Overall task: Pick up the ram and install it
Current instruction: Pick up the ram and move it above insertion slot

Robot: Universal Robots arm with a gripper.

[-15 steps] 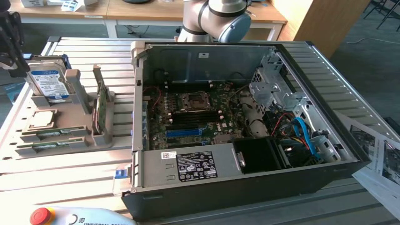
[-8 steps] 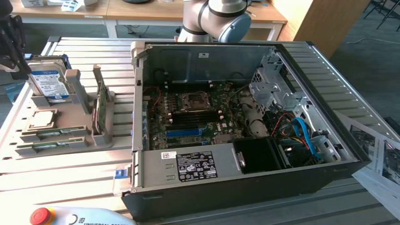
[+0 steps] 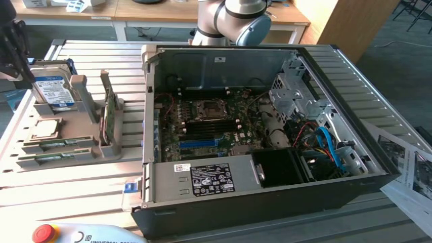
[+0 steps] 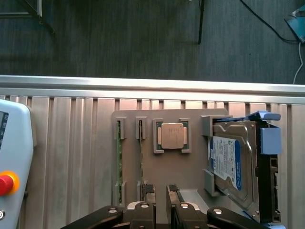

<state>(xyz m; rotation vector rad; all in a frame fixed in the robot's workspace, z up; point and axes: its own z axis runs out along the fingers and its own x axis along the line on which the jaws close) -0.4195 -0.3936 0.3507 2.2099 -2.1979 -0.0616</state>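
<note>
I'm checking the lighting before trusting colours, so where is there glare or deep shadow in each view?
Exterior view: strong light washes out the table slats beside the grey tray; the computer case interior is shadowed. Wrist view: a bright glint runs along the edge rail; the floor beyond is dark.

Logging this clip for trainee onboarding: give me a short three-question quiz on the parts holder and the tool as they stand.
1. True or false: the tool is closed on a ram stick.
2. In the gray holder, what lies between the ram sticks and the hard drive? A) a square processor chip B) a fan C) a screwdriver
3. How many ram sticks lie in the holder?
Key: 1 false, the tool hovers open over the holder and holds nothing. 2 A. 3 two.
</note>
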